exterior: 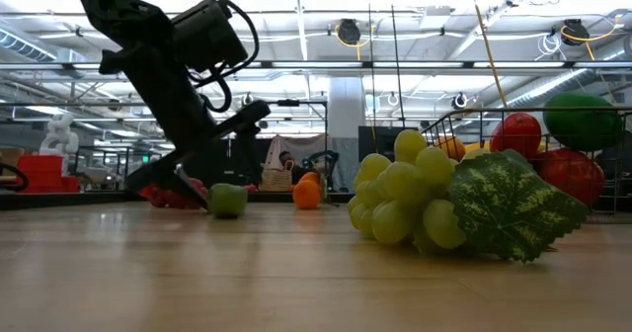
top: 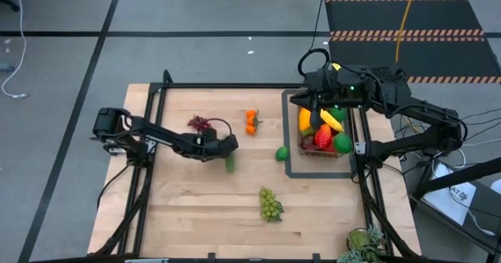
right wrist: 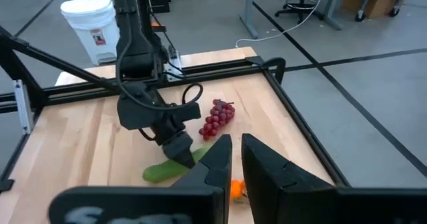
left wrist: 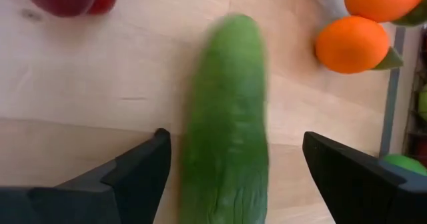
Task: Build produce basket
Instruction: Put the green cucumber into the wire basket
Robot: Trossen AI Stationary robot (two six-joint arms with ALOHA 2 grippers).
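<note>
A green cucumber [left wrist: 227,117] lies flat on the wooden table, left of centre [top: 230,166]. My left gripper [left wrist: 235,137] is open and slants down over it, one finger on each side of the cucumber's near end, apart from it. The wire basket [top: 322,149] stands at the right with a banana, red apples and other produce in it. My right gripper [right wrist: 237,147] is shut and hangs high over the basket [top: 307,105]. On the table lie purple grapes [top: 200,124], oranges [top: 251,120], a lime [top: 282,153] and green grapes [top: 270,204].
The basket stands on a flat dark tray frame [top: 291,167]. Dark metal rails [top: 227,85] run along the table's edges. A leafy green bunch [top: 364,243] lies at the near right corner. Bare wood stretches between the cucumber and the lime.
</note>
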